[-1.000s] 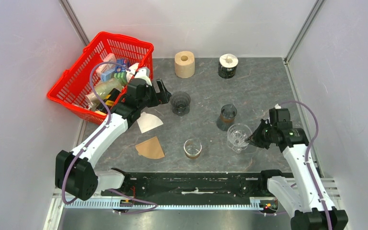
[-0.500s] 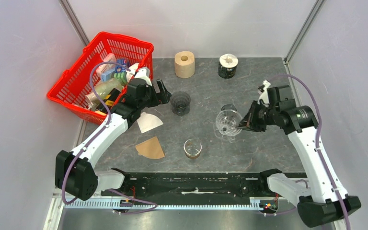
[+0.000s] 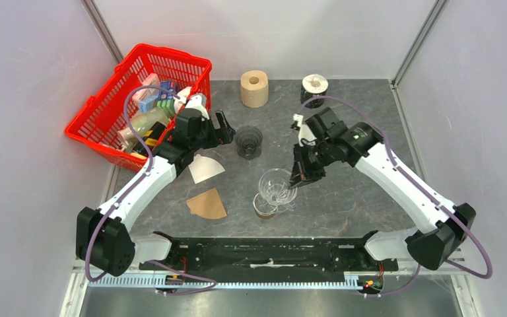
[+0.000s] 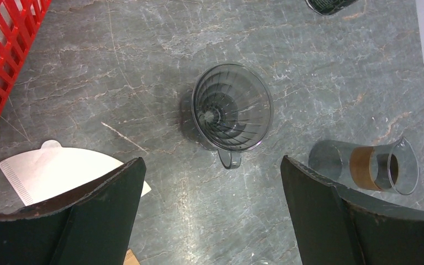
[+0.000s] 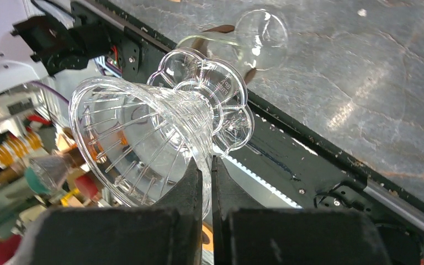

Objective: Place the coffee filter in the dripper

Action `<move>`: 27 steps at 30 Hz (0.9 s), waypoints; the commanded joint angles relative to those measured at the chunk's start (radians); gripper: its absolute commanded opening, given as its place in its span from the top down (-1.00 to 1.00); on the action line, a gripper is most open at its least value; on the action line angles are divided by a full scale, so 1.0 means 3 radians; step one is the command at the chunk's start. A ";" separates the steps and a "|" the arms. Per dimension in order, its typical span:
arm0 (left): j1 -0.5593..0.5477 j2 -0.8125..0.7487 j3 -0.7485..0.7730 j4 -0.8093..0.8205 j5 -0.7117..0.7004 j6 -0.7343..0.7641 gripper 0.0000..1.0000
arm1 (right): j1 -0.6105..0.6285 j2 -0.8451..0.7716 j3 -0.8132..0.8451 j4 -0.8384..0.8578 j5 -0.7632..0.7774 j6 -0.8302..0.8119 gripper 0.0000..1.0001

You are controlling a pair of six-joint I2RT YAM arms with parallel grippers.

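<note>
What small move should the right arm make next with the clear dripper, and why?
Probably lower it onto the glass server. The right hand is shut on the rim of the clear dripper and holds it in the air, where it overlaps the server in the top view.

A grey veined tabletop (image 3: 353, 99) sits enclosed by plain pale lilac walls (image 3: 33, 79), evenly lit.

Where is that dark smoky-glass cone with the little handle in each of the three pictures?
Top external: the dark dripper stands a little left of centre on the table.
Left wrist: middle of the picture, seen from above.
Right wrist: not in it.
Shared landmark: the white paper filter, to its lower left in both views.
</note>
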 commanded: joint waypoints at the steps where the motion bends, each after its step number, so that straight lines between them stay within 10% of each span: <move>1: -0.0015 -0.0015 0.0041 0.0018 -0.0076 0.0110 -0.98 | 0.0292 0.0176 0.0307 0.0210 0.0012 -0.0189 1.00; 27: -0.0021 0.0018 0.0061 -0.0023 -0.0084 0.0115 -0.98 | 0.0457 0.0648 0.0288 0.0269 0.0112 -0.0323 1.00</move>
